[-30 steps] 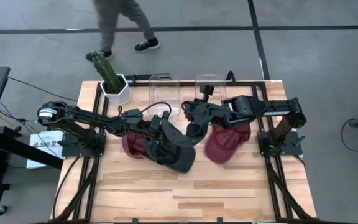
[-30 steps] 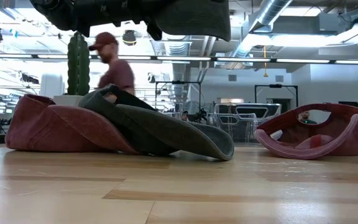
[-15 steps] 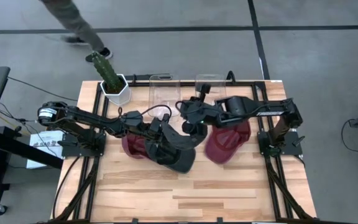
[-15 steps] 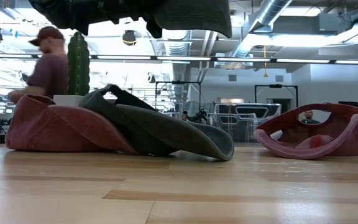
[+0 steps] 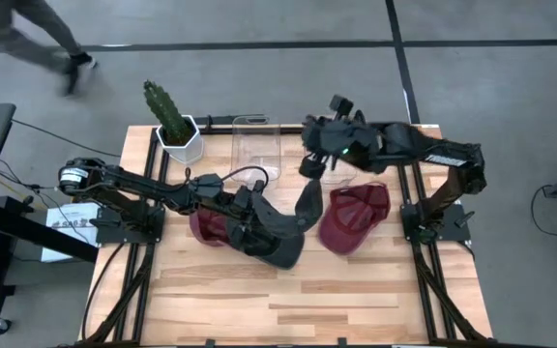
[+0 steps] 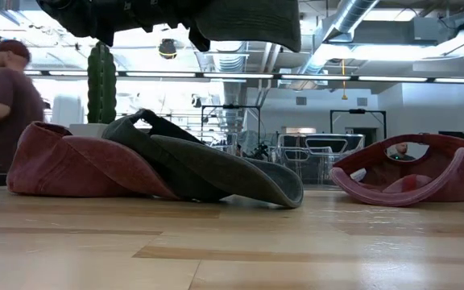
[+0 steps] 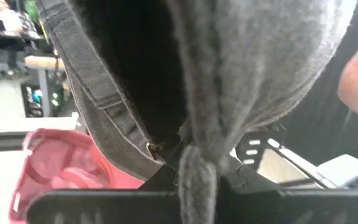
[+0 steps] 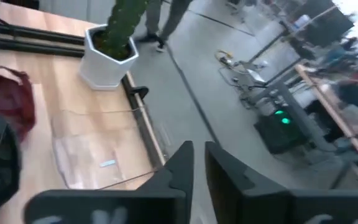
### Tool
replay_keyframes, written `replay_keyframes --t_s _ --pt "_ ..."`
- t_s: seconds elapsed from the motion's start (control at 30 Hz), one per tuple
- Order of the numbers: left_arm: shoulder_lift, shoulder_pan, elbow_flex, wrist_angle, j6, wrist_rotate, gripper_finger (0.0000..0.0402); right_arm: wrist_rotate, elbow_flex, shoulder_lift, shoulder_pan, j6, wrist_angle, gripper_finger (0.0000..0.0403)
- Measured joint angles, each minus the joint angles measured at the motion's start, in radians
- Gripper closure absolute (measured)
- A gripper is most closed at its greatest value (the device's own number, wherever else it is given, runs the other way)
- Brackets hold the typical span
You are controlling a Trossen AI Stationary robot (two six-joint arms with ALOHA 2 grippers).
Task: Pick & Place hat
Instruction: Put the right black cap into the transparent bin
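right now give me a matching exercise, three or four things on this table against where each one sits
Things:
1. green cactus in white hexagonal pot
2. dark grey fabric cap
3. upturned maroon fabric cap
4. clear plastic box

Places:
A. table's right side
B. far left corner
C. middle, leaning on another maroon cap
D. far edge, right of the cactus

Pairs: 1-B, 2-C, 3-A, 4-D

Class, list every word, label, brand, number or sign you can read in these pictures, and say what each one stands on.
No text can be read in any view.
White sheet beside the table's left edge: dark printing, too small to read.
Small pale tag on the clear container: blurred, unreadable.
Dark hat, red hats: no visible lettering.
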Motion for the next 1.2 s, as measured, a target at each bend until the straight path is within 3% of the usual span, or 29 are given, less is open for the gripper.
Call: replay_keyframes --t_s 0.23,0.37,0.77,1.2 --pt "0.0 -0.012 0.0 -0.097 0.006 0.0 0.0384 -0.442 0.001 -0.093 0.001 0.033 -0.046 0.0298" --pt "0.0 -0.011 -0.001 -0.098 0.031 0.0 0.0384 -0.596 0.001 -0.095 0.046 0.054 -0.105 0.0267" --pt "0.0 0.069 -0.001 -0.091 0.057 -0.019 0.0384 -0.629 0.0 0.009 0.168 0.088 -0.19 0.0199" --pt "0.0 0.082 0.0 -0.099 0.058 -0.019 0.0384 -0.636 0.0 0.035 0.165 0.107 -0.246 0.0192"
